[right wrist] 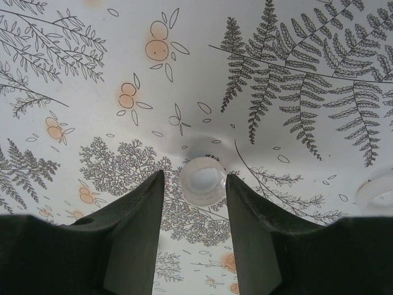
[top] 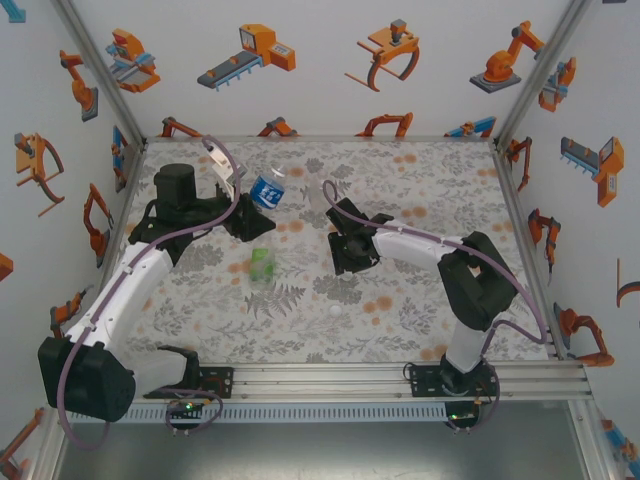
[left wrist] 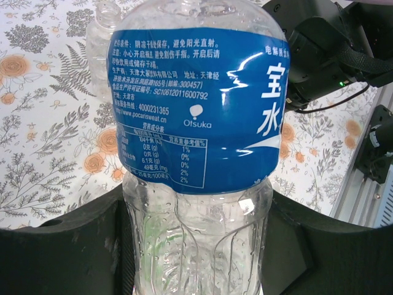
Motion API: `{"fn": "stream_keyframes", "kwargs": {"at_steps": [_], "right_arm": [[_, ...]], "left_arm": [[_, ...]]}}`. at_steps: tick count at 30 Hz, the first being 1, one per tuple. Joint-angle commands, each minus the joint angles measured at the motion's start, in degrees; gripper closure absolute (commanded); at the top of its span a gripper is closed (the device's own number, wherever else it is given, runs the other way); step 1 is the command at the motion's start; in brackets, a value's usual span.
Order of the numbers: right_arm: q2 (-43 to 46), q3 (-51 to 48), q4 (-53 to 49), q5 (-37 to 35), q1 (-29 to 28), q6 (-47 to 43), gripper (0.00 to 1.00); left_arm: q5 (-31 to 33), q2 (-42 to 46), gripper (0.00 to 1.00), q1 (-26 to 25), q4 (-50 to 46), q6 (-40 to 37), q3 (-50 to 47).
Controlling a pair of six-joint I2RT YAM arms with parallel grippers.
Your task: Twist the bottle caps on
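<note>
The left end effector is gripping a bottle; the right is part open around a cap.
The left end effector (left wrist: 196,233) is closed around the lower body of the blue-label bottle (left wrist: 196,104), which has water droplets inside and whose top is cut off in the wrist view. The plain bottle (left wrist: 101,43) stands on the desk (top: 400,290) just behind it. The right end effector (right wrist: 195,178) has its fingers part open around a white cap (right wrist: 202,181), open side facing the camera and resting on the floral desk, where it casts a faint shadow. The green bottle (top: 262,264) sits between the arms, and a second cap (top: 334,311) lies loose nearer the bases.
</note>
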State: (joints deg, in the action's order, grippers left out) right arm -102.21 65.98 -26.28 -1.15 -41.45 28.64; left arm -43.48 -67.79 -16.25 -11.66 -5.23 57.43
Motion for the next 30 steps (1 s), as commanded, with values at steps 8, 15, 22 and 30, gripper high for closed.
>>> {"fn": "stream_keyframes", "kwargs": {"at_steps": [8,15,22,30], "right_arm": [[-1.6,-1.9,0.0,-1.7,-0.3,0.4,0.57],[-1.0,-3.7,1.3,-0.8,-0.1,2.3,0.79],[3.8,-9.8,15.3,16.8,6.1,5.3,0.87],[2.2,-22.9,37.5,37.5,16.9,18.8,0.76]], "left_arm": [[-0.7,-0.3,0.96,-0.2,-0.6,-1.4,2.3],[-0.7,-0.4,0.96,-0.2,-0.5,-1.5,2.3],[-0.6,-0.3,0.96,0.3,-0.6,-1.6,2.4],[-0.4,-0.6,0.96,0.3,-0.5,-1.7,2.2]]}}
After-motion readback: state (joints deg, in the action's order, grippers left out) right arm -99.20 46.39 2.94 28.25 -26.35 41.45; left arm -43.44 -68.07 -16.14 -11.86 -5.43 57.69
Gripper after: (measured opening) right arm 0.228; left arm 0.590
